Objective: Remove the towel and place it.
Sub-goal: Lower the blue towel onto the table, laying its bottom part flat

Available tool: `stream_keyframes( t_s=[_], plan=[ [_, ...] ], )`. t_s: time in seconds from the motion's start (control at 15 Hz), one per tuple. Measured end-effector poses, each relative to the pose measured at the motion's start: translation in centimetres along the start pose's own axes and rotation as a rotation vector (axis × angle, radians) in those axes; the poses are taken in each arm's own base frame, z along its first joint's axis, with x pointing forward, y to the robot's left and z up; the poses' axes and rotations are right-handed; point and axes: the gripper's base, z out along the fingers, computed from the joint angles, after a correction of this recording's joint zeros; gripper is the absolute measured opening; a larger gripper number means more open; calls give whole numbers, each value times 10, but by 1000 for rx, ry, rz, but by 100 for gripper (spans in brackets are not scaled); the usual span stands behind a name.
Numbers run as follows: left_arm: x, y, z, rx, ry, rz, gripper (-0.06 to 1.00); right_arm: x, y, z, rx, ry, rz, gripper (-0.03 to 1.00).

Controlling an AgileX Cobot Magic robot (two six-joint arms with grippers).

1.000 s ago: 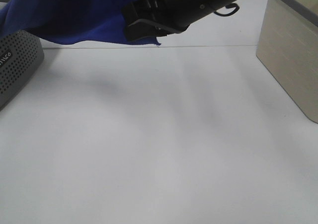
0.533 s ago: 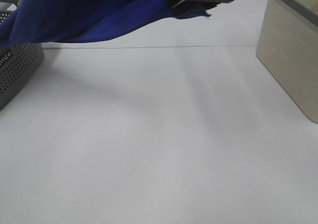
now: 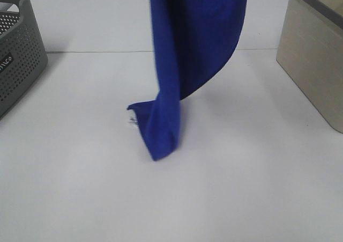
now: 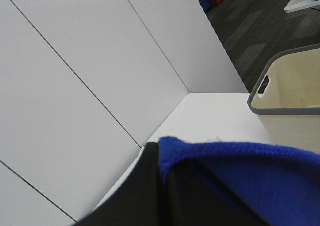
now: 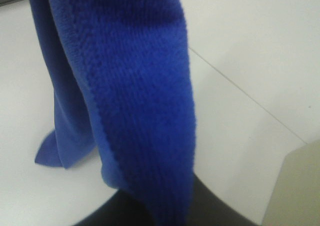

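The royal-blue towel hangs down from above the exterior view's upper edge, over the middle of the white table. Its lower end hangs free above the tabletop. Neither gripper shows in the exterior view. In the left wrist view the towel's fuzzy edge lies folded over the dark fingers of my left gripper, which is raised high and looks shut on it. In the right wrist view the towel runs down from my right gripper, shut on it; the fingertips are hidden by cloth.
A grey perforated basket stands at the table's left edge. At the right stands a beige bin with a grey rim, also seen open-topped in the left wrist view as the beige bin. White wall panels stand behind the table.
The towel was stretched from the basket across the upper left, held by a dark arm. It has been pulled clear of the basket, lifted, and now hangs at centre; the arm has left the view.
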Motion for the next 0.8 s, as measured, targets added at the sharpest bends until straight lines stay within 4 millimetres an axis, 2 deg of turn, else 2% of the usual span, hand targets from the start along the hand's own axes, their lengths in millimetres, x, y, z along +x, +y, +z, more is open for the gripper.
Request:
stream_keyframes(
  t_s=[0.33,0.6,0.8],
  plan=[
    [-2,8,1,-99,-16,250,0,-27,-24,-30,210,-68,-112,2],
    [0,12,13,-171,-82,361,0,-55,-39,-34,341,-176,-170,2],
    [11,35,17,-260,-115,368,0,-77,-49,-33,429,-242,-211,2]
  ],
)
